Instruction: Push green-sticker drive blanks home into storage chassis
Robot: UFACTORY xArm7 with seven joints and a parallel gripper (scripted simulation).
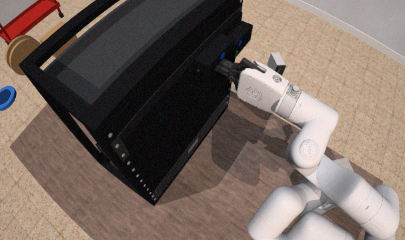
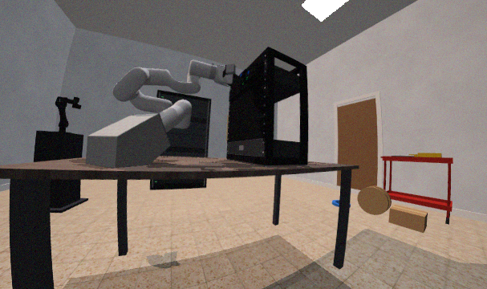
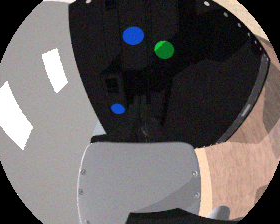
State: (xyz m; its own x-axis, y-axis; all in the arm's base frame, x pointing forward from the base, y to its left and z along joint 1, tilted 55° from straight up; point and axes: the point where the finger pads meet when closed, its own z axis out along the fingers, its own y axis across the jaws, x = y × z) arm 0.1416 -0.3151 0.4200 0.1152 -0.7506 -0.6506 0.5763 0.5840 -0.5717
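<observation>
The black rack stands on the wooden table, its front face toward my arm. Near the top of the front, drive blanks stand out. One carries a blue sticker, another a blue sticker, and one a green sticker. A further green sticker sits lower, on a blank that looks nearly flush. In the wrist view I see two blue stickers and one green sticker. My gripper is shut and empty, its dark fingertips against the rack front just below the blue-stickered blank.
My white arm and its grey base box take the table's near right side. On the floor beyond are a red cart, a round wooden disc, a cardboard box and a blue ring.
</observation>
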